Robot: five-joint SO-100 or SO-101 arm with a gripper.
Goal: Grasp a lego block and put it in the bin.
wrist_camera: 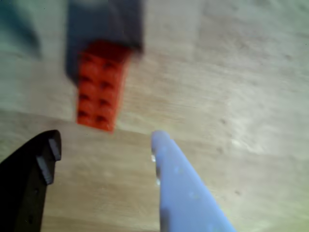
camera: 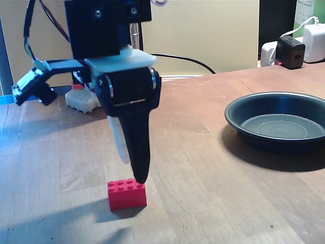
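Wrist view blurred; lego block (wrist_camera: pixel 100 86) top end shadowed; jaws apart.

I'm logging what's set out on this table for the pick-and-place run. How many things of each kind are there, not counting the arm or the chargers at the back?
Red lego block: 1
Dark round bin: 1
White studded piece behind the arm: 1
Total: 3
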